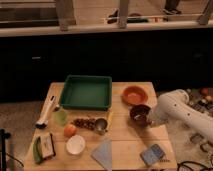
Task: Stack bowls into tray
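Note:
The dark maroon bowl (138, 113) is held just above the wooden table right of centre. Just behind it sits the orange bowl (135, 95), shallow and with nothing in it. My gripper (149, 119), at the end of the white arm (176, 108) reaching in from the right, sits at the maroon bowl's right rim, shut on it. The green tray (67, 93) lies at the table's back left, and nothing lies inside it.
A small metal cup (101, 125), a green cup (61, 116), an orange fruit (70, 130) and a white dish (76, 144) stand left of centre. A grey-blue cloth (104, 154) and a blue packet (152, 154) lie near the front edge, a white brush (46, 111) at the left.

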{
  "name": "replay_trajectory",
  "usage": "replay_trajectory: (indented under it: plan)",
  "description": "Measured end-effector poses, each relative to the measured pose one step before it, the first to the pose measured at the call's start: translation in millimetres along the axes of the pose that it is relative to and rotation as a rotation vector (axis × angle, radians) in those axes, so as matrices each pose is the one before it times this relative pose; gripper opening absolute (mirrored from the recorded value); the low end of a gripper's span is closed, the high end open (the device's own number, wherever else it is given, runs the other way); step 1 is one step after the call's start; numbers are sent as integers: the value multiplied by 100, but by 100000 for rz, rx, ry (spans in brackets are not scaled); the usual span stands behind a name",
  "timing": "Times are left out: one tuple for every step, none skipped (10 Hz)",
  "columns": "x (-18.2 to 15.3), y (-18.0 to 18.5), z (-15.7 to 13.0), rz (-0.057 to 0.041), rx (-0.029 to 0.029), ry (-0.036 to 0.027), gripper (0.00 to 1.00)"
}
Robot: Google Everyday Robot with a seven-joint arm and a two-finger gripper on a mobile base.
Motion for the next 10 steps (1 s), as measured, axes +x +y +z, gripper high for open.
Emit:
replay_trajectory:
  plan:
    - [-31,508,-943,-1009,898,1943,0]
    - [106,156,-733,-1129,2219,2501,0]
    - [70,-6,-632,-908,2122,1500,0]
    - [727,299,-1146,-1926,2471,3051,0]
    - [474,55,-368,-1736,1775,1549,0]
    - [860,-75,-413,-2703,2123,1750,0]
    - [1347,349,-562,-3115,2004,2108,0]
    - [1087,-181,-259,-3162,2073,1094,0]
    - [872,-196,-60,-2820,1735,401,0]
    - [1025,-265,14,-2748,1824,205,0]
